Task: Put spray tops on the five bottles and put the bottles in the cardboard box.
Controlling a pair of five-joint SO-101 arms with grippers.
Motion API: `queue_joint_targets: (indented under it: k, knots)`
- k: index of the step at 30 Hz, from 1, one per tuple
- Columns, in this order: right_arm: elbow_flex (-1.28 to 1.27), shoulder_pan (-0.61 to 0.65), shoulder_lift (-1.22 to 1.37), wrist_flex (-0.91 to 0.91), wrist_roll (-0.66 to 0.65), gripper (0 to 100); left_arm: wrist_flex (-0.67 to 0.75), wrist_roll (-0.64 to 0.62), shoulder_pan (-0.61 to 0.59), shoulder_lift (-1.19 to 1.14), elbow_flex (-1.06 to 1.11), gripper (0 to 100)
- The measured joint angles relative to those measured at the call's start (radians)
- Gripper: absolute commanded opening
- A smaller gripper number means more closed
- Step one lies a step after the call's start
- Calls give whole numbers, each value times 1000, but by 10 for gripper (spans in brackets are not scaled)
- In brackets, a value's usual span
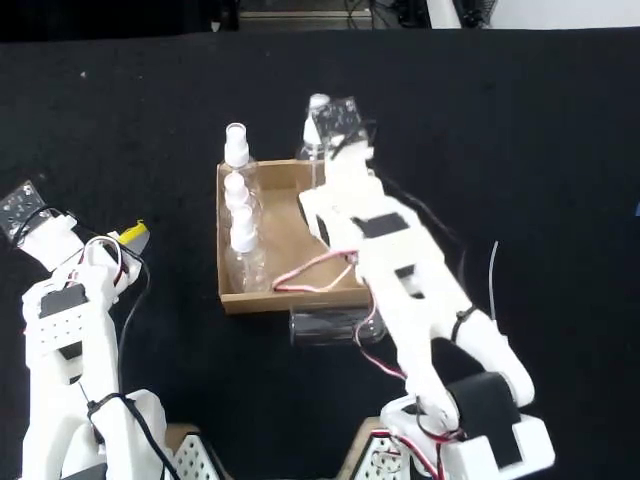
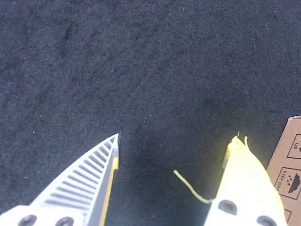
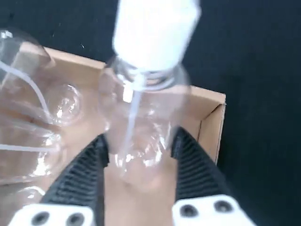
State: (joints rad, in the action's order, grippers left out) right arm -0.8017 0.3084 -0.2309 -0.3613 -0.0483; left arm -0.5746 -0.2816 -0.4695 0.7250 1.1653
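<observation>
One black surface [image 1: 520, 130], matt and felt-like, carries everything, with wide bare cloth on all sides of the work.

Cardboard box [image 1: 290, 235]: brown, rectangular, shallow, open-topped, at mid-surface. The half of its floor away from the left arm is bare.

Three bottles [image 1: 243, 230]: clear, rounded plastic with white spray tops fitted, standing in a row against the box wall nearest the left arm.

Fourth bottle [image 3: 141, 108]: clear, with a white cylindrical spray top [image 3: 155, 28] and its thin dip tube visible inside. It is at the far end of the box, base over the cardboard floor. The right tool [image 3: 141, 139] is clamped on it, black ribbed fingers [image 3: 89, 169] pressing either side of the body.

Fifth bottle [image 1: 325, 327]: clear, lying on the cloth just outside the box's near wall, under the right arm.

Left tool [image 2: 176, 137]: pale ribbed fingers with yellow edging, spread apart with nothing between them, over bare cloth. The box edge is well apart from it.

Thin pale tube [image 1: 493, 270]: lying loose on the cloth beyond the right arm.
</observation>
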Motion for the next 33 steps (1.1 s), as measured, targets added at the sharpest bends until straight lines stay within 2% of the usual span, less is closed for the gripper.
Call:
queue_joint_targets:
  k: [3,10,14,18,24,33]
  knots:
    - [-21,0,-8,55,-8,76,0,0,0,0,0,339]
    - [-58,0,-9,140,-9,18,0,0,0,0,0,339]
    - [-123,0,-9,261,-9,45,0,0,0,0,0,339]
    - [-132,-12,-9,298,-11,92,0,0,0,0,0,339]
    - [-157,-74,-9,315,-9,92,0,0,0,0,0,339]
    - [-229,-58,38,471,-14,92,0,0,0,0,0,339]
